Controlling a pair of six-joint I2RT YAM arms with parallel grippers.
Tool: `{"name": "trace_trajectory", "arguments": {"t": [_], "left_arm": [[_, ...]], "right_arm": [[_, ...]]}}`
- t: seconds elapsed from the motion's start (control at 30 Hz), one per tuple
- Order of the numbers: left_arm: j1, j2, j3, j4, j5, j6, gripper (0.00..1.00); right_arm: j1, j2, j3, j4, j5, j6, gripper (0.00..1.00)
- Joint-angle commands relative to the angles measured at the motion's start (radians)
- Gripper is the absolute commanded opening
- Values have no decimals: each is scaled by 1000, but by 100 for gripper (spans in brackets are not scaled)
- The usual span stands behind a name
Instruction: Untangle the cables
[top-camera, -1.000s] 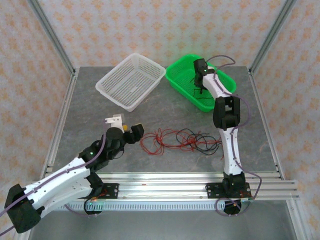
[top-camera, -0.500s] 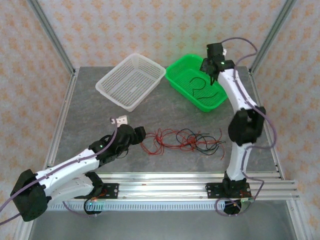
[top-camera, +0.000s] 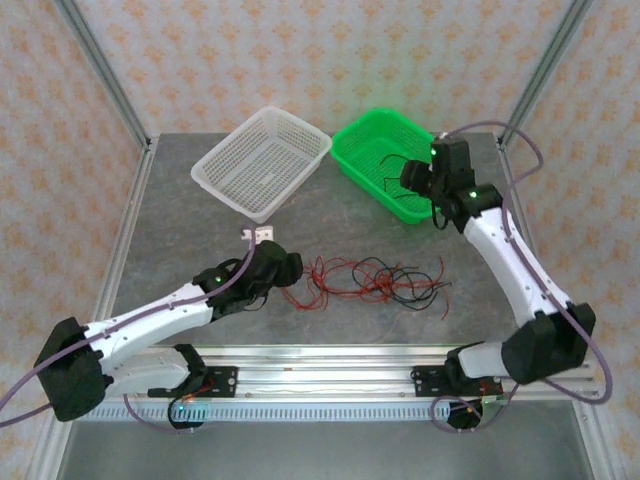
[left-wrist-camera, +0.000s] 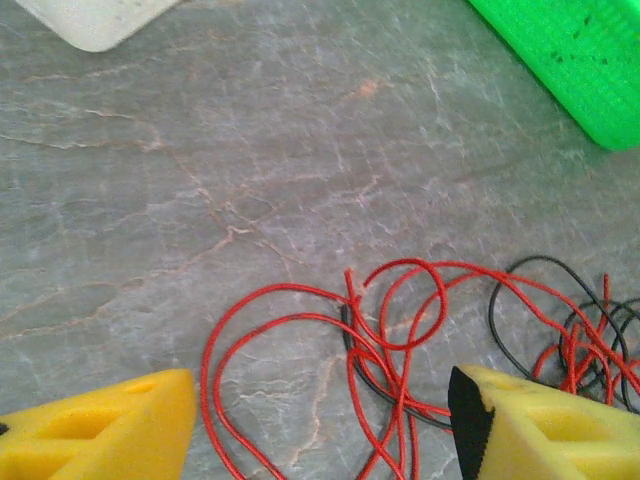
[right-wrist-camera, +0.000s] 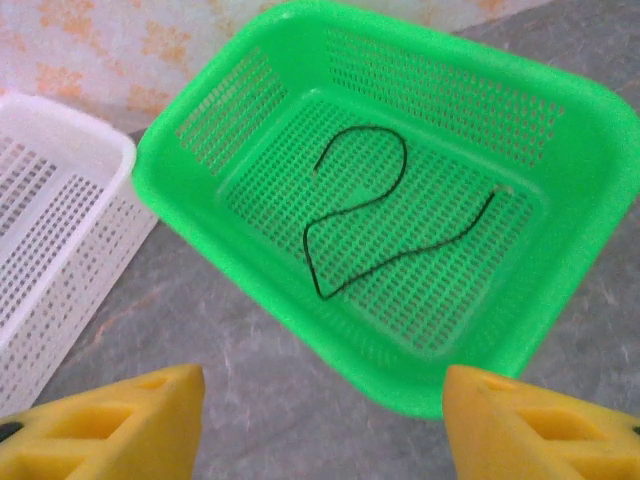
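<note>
We note cables (top-camera: 370, 280) tangled on the worktop (top-camera: 190, 230), left tool (top-camera: 289, 268) at their end, right tool (top-camera: 412, 178) over green basket (top-camera: 365, 186)

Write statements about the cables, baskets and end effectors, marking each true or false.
A black cable lies in the green basket. True.
The white basket holds red cables. False: the red cables lie on the table.
The left end effector is open above the tangle. True.
The right end effector grips a cable. False: it is open, holding nothing.
The tangle has only red cables. False: black cables are mixed in.
</note>
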Motion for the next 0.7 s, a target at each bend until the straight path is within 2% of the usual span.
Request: {"name": "trace_trajectory", "arguments": {"t": [0.0, 0.1, 0.23, 0.5, 0.67], "left_arm": [[-27, 61, 65, -44, -3, 52, 67], [-54, 137, 109, -38, 1, 77, 62], [-80, 232, 157, -2, 19, 115, 61], [-81, 438, 241, 59, 19, 133, 57], [-78, 525, 286, 91, -27, 122, 53]], "right_arm": [[13, -104, -68, 29, -18, 30, 64], [20, -170, -131, 20, -22, 47, 65], [20, -225, -206, 11, -23, 59, 65], [22, -240, -267, 13, -28, 70, 65], [22, -241, -271, 23, -42, 70, 65]]}}
